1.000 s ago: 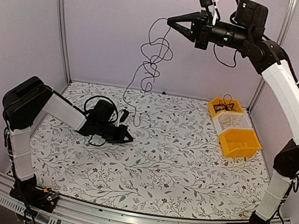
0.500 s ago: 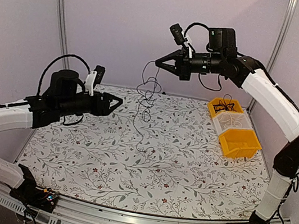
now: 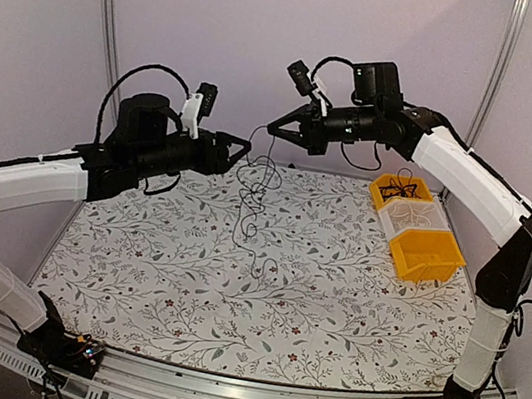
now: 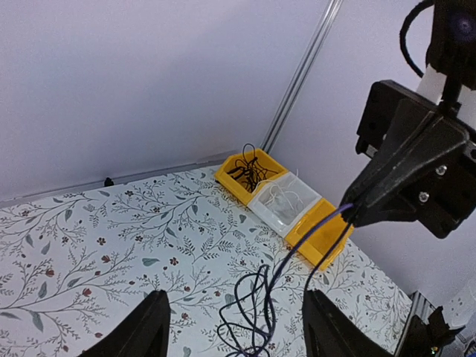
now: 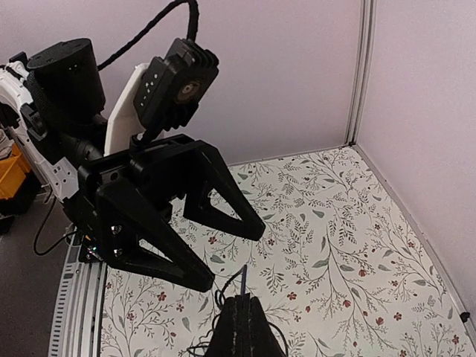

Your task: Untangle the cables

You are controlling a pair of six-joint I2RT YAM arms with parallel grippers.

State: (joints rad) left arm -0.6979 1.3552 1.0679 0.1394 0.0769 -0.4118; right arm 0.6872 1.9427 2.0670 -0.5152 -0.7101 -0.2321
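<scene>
Since the earlier frame, our left claw (image 3: pixel 242 146) has come up just beside the cables (image 3: pixel 255 193); it is partly open and empty. Our right claw (image 3: pixel 273 130) is pinched on their top end. They hang vertically over the far middle of the desk (image 3: pixel 331 301), tail touching it. They look light, limp and thin, so we would grip one strand above the loops.

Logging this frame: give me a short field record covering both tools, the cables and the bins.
right tool: shut on the cables, high above the table
left tool: open, close beside the hanging strands, not closed on them
cables: tangled bunch dangling from the right tool, tail hanging toward the table
bins: three in a row at the right; rear yellow bin holds dark wires; then clear bin; then front yellow bin
</scene>
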